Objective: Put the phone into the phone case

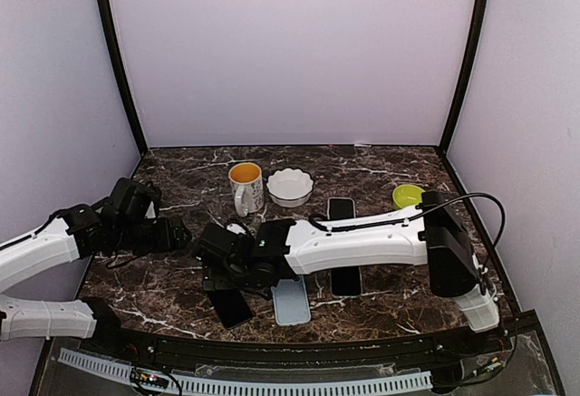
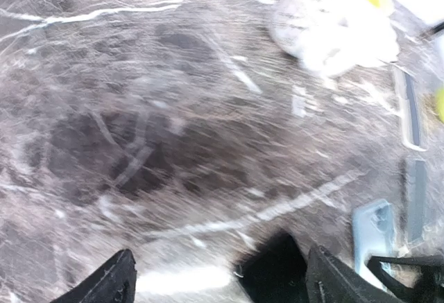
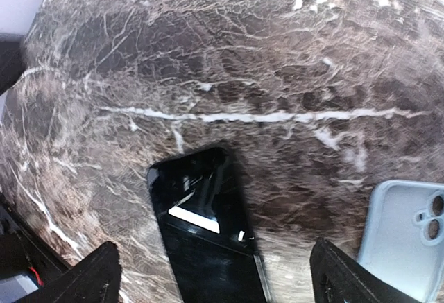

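Right claw [image 3: 223, 279] gapes wide and empty above the black phone [image 3: 201, 230], which lies flat on the marbled table [image 3: 277, 60] with its near end cut off by the frame. Just right of it, not touching, lies the pale blue phone case [image 3: 406, 230], with its camera holes visible. Left claw [image 2: 222, 282] is also spread wide and holds nothing; its view is smeared by blur.

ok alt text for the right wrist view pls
A black phone lies flat on a dark marble table, a pale blue phone case at the lower right. The open hand hovers above, fingertips in the bottom corners.
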{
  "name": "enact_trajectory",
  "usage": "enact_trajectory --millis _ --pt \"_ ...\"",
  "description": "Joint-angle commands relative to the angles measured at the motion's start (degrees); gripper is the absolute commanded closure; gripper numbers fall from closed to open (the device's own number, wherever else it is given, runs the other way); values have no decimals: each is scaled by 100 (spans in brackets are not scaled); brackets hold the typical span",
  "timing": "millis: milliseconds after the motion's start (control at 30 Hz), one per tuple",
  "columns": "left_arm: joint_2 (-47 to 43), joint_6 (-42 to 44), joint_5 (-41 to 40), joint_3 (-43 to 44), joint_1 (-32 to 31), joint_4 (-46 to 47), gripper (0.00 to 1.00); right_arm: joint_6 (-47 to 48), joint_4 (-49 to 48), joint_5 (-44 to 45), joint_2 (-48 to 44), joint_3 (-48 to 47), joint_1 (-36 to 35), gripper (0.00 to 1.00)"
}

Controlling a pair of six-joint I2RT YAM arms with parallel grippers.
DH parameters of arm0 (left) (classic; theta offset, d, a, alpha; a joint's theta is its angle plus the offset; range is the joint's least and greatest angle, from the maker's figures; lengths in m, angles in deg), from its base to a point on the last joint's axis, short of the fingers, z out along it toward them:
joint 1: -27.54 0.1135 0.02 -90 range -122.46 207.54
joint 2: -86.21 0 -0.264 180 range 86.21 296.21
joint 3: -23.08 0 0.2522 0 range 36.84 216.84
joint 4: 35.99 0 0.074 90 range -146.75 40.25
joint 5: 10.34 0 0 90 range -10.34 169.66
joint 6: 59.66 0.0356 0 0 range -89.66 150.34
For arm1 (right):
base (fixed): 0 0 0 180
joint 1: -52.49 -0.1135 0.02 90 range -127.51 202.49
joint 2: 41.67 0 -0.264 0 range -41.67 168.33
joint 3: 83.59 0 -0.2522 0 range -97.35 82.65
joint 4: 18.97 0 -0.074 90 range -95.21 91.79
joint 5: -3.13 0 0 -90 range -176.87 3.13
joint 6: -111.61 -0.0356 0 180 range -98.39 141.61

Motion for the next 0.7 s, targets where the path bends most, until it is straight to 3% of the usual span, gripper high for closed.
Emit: enact_trajectory --millis 0,100,467,667 --pt "791 1237 93 306 786 3 8 -16 119 -50 434 -447 -121 2" --pt "1020 1351 11 359 1106 204 7 105 284 -59 723 -817 -176 2" --pt "833 1437 -80 122 1156 551 7 825 783 -256 1588 -1852 -213 2" --pt "848 1459 -97 128 1156 599 7 902 1163 -240 1926 -1983 -238 10"
